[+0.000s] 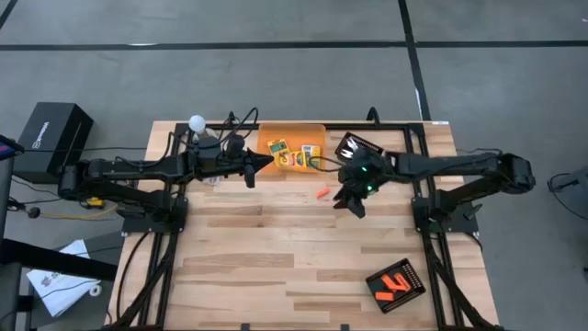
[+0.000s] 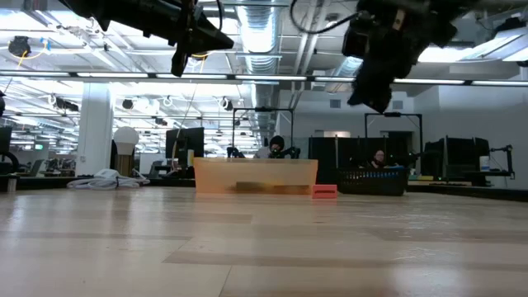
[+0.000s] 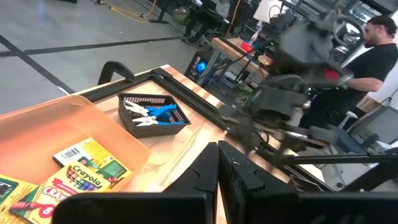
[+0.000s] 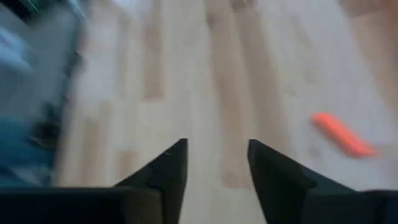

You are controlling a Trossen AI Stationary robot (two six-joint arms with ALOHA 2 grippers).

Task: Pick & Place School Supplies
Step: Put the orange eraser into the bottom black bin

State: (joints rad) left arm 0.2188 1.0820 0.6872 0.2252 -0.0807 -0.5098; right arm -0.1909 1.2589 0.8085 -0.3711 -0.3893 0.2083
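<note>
Yellow-and-green crayon boxes [image 1: 292, 154] lie in the translucent orange bin [image 1: 317, 131] at the table's far middle; they also show in the left wrist view [image 3: 81, 174]. Blue-handled scissors [image 3: 155, 114] lie in a black ribbed tray [image 1: 356, 145] right of the bin. One orange stubby piece [image 1: 322, 195] lies on the table; it also shows in the right wrist view [image 4: 342, 134]. Several more lie in a black tray [image 1: 397, 285] at the near right. My left gripper [image 1: 268, 163] is shut and empty, held high beside the bin's left edge. My right gripper [image 1: 352, 204] is open and empty, above the table just right of the loose orange piece.
The arms' black frames stand at the table's left and right sides. A white ball-topped object [image 1: 197, 122] and cables lie at the far left corner. Bare wood spans the table's middle and near side. People show in the room behind [image 3: 373, 43].
</note>
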